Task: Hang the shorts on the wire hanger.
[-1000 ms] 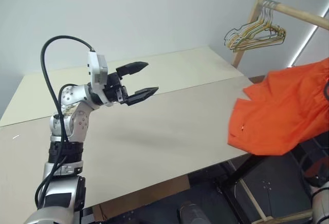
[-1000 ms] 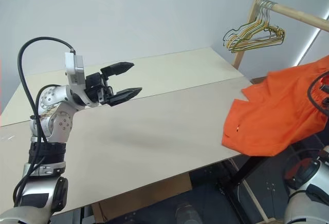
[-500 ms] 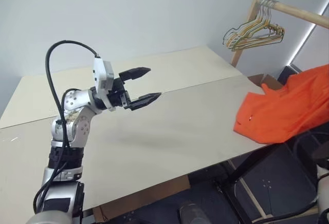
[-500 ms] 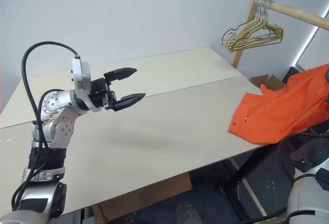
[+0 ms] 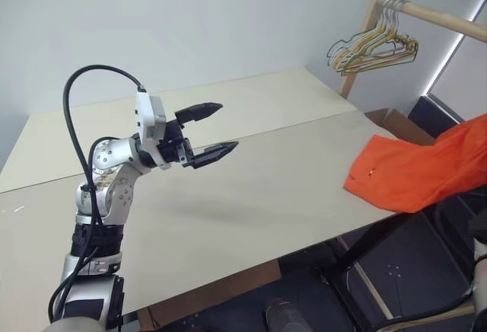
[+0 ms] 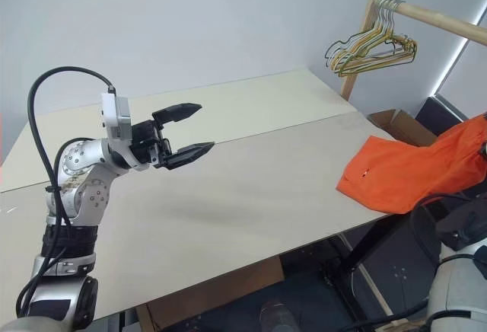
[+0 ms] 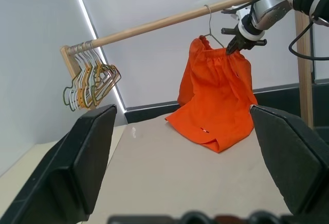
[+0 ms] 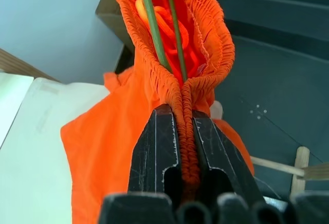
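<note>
Right gripper [image 7: 237,43], clamped on shorts [image 7: 216,98] waistband over wire hanger [image 8: 157,26], has swung them further off table [image 5: 251,195]; left gripper [image 5: 215,129] spread, empty.

Pale table [image 5: 289,187]; wooden rail [image 5: 434,16] with bunched wire hangers [image 5: 373,46]; cardboard box [image 6: 399,125] beside table.

Head pair overlooks table [image 5: 266,195]; wrist cameras apparently share shorts [image 7: 216,100].

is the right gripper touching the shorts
Touching. In the right wrist view the right gripper has its two black fingers pinched shut on the gathered waistband of the shorts, with fabric squeezed between them.
</note>
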Controlling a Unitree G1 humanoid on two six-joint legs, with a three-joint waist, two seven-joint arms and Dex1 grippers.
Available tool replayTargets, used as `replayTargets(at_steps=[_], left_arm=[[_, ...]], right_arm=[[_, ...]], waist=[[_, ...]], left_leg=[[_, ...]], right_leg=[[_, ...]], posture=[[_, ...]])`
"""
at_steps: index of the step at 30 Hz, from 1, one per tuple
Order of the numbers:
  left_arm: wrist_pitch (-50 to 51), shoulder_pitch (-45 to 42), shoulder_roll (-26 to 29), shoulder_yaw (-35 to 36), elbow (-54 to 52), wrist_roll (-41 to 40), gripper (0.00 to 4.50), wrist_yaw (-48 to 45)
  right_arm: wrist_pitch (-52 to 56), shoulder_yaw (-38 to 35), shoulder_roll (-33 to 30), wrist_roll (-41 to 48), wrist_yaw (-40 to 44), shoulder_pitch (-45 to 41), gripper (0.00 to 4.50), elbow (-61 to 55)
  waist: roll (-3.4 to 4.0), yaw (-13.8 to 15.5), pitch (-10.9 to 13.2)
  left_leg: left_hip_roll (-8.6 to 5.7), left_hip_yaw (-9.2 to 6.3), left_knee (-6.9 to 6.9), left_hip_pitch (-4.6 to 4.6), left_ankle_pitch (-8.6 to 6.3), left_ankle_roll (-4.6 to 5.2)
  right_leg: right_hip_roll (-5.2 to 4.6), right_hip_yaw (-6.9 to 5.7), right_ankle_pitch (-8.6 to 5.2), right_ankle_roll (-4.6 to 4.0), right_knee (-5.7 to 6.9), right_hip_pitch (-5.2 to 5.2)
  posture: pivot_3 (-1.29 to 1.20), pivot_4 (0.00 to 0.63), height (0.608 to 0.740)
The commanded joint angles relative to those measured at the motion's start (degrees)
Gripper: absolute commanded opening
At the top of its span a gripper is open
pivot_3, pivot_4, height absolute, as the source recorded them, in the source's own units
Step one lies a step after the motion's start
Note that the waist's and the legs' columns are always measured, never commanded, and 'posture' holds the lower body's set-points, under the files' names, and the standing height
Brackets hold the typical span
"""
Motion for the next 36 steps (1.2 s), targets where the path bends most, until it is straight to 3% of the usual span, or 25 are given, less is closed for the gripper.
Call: replayTargets(at_steps=[1, 6, 19, 27, 32, 36], left_arm=[[-1.5, -0.8, -0.1, 0.9, -2.0, -2.2, 4.50, -1.4], [-1.4, -0.2, 0.4, 1.3, -2.8, -3.4, 4.50, -3.0], [-1.6, -0.5, -0.4, 1.3, -2.2, -3.1, 4.50, -2.4], [-1.9, -1.4, -0.9, 1.3, -1.7, -3.4, 4.50, -2.4], [-1.8, -0.9, -0.4, 1.9, -1.9, -3.6, 4.50, -2.3], [-1.7, 0.3, 0.8, 2.5, -2.0, -3.0, 4.50, -2.1]], right_arm=[[1.8, 0.3, 1.5, 0.9, -1.7, 0.8, 0.03, -3.8], [3.1, 1.0, 3.0, 0.4, -2.3, 2.2, 0.03, -7.5], [1.2, 12.7, 5.3, -6.7, -4.5, 7.6, 4.47, -26.2], [-6.4, 22.1, 4.5, -14.3, -4.5, 11.7, 4.47, -35.3], [-19.5, 37.3, 1.4, -21.9, 3.0, 15.7, 4.47, -39.1], [-28.5, 42.2, 3.2, -22.5, 9.1, 17.6, 4.47, -41.6]], waist=[[0.00, 0.0, 0.0], [0.00, 0.0, 0.0], [0.11, 0.1, 0.0], [0.12, -0.1, 0.0], [0.12, -0.2, 0.0], [0.11, -0.2, 0.0]], left_leg=[[0.00, 0.00, 0.00, 0.00, 0.00, 0.00], [0.01, 0.00, -0.01, 0.00, 0.00, 0.00], [-0.01, 0.09, -0.01, 0.04, -0.01, 0.02], [0.00, 0.13, -0.01, 0.08, -0.02, 0.03], [0.00, 0.22, -0.01, 0.15, -0.03, 0.05], [0.01, 0.22, -0.02, 0.16, -0.04, 0.07]], right_leg=[[0.00, 0.00, 0.00, 0.01, 0.00, 0.00], [0.01, 0.01, 0.01, 0.02, -0.02, 0.01], [-0.02, 0.14, 0.03, 0.05, -0.01, -0.01], [0.00, 0.19, 0.04, 0.08, -0.01, -0.02], [0.00, 0.29, 0.04, 0.09, 0.00, -0.03], [0.02, 0.29, 0.04, 0.09, -0.01, -0.03]], posture=[[-0.26, 0.000, 0.740], [-0.25, 0.000, 0.740], [-0.26, 0.000, 0.740], [-0.26, 0.000, 0.740], [-0.26, 0.000, 0.740], [-0.24, 0.000, 0.740]])
